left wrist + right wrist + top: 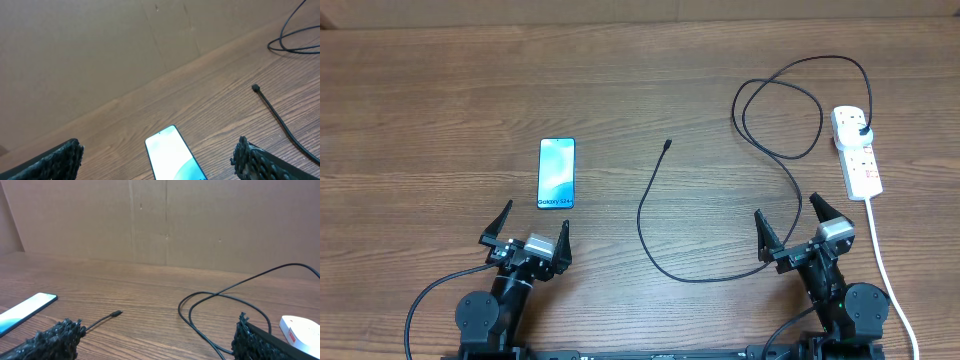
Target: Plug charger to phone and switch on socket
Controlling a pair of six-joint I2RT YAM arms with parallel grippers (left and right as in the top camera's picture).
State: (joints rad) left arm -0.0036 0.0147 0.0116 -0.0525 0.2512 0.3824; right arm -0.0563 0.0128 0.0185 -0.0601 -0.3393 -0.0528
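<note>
The phone [556,173] lies flat on the wooden table at left centre, its cyan screen up; it also shows in the left wrist view [172,157] and the right wrist view [25,312]. The charger cable [650,240] loops across the table, its connector tip [667,146] free at centre, and its black plug [861,130] sits in the white socket strip [857,151] at the right. The tip also shows in the left wrist view [256,88] and the right wrist view [116,313]. My left gripper [532,228] is open and empty, near the phone's bottom edge. My right gripper [788,222] is open and empty, left of the strip's cord.
The strip's thick white cord [885,265] runs down the right side past my right arm. A brown cardboard wall [165,220] stands at the far side of the table.
</note>
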